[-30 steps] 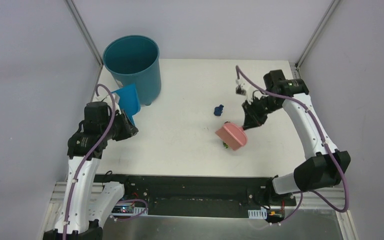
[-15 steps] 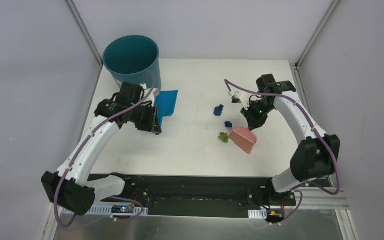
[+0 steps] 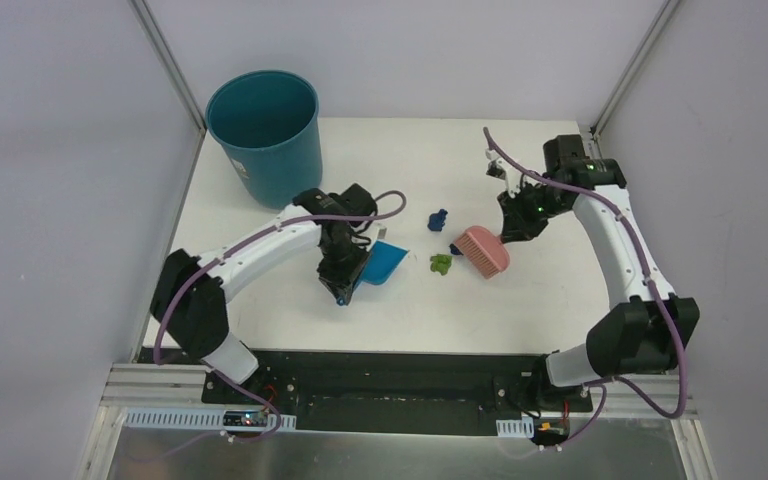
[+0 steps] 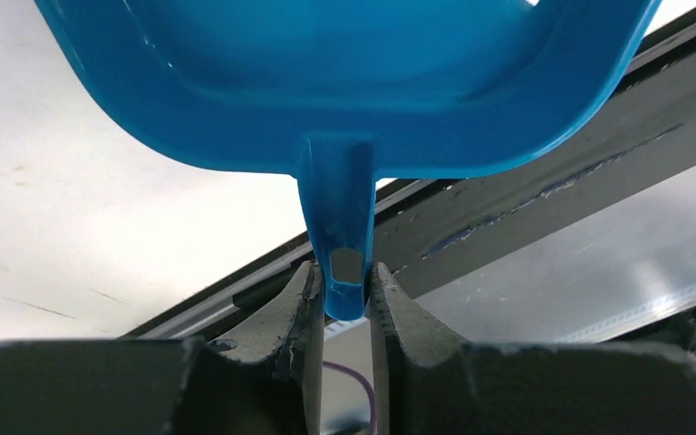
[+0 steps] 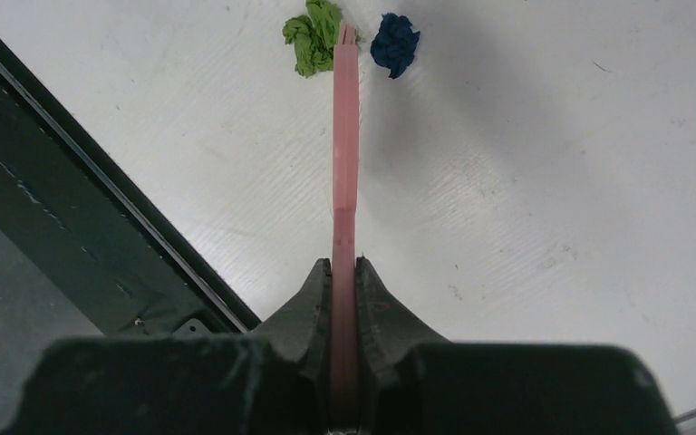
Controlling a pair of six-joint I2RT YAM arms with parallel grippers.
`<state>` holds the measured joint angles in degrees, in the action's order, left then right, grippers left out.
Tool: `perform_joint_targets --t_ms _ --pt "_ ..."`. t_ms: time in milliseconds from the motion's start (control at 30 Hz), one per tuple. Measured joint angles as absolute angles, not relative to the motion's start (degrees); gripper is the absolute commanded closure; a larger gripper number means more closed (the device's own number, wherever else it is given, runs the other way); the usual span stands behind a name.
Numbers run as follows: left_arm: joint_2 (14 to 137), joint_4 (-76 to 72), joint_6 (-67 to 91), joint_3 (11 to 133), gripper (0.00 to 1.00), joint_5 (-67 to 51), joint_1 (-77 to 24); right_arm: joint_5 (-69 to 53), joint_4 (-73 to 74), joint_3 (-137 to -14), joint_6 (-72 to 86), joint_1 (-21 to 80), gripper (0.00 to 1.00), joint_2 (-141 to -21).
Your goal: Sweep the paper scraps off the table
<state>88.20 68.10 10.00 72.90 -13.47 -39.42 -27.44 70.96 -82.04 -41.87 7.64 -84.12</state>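
My left gripper is shut on the handle of the blue dustpan. The pan is held above the white table with its mouth facing right; it also shows in the left wrist view, its handle between my fingers. My right gripper is shut on the pink brush, seen edge-on in the right wrist view. An olive-green paper scrap lies between pan and brush, also in the right wrist view. A dark blue scrap lies farther back; another dark blue one sits beside the brush tip.
The teal round bin stands at the table's far left corner. A black strip runs along the near edge, above the arm bases. Metal frame posts rise at the far corners.
My left arm has carried the dustpan from beside the bin to the table's middle and turned it to face the scraps. My right arm has shifted the brush slightly farther back. The green scrap has shifted slightly left and back.
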Motion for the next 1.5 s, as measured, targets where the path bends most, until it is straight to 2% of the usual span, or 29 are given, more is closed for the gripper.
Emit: perform_joint_targets --t_ms 200,367,600,767,833,867,1000,1167,1500 --pt "97.0 68.9 10.3 73.5 1.00 -11.5 -47.4 -28.5 69.6 -79.6 -34.8 5.7 1.00 -77.6" --pt "98.5 65.6 12.1 73.5 0.99 -9.1 -51.3 -32.5 66.3 -76.4 -28.8 2.1 1.00 -75.7" --pt "103.2 59.4 14.1 73.7 0.93 -7.1 -57.8 -35.5 54.3 -68.8 -19.1 1.0 1.00 -75.1" --pt "106.7 58.4 14.9 73.7 0.81 -4.4 -61.0 -36.4 45.2 -63.1 -12.4 0.9 1.00 -73.1" --pt "106.6 58.3 15.5 73.7 0.68 -3.2 -61.7 -36.4 42.4 -61.3 -10.3 0.9 1.00 -72.1" --pt "106.6 58.0 15.6 73.7 0.66 -2.7 -62.2 -36.4 41.3 -60.7 -9.4 0.8 1.00 -71.6" --pt "105.8 55.3 16.1 72.5 0.65 -1.2 -62.9 -36.7 37.8 -60.3 -7.0 0.2 1.00 -70.2" --pt "99.8 49.4 17.1 64.9 0.65 0.7 -63.9 -37.5 34.7 -59.5 -5.4 -2.5 1.00 -69.2" --pt "92.1 40.6 17.0 57.7 0.67 1.7 -66.5 -39.5 33.6 -57.5 -4.3 -4.1 1.00 -68.7"
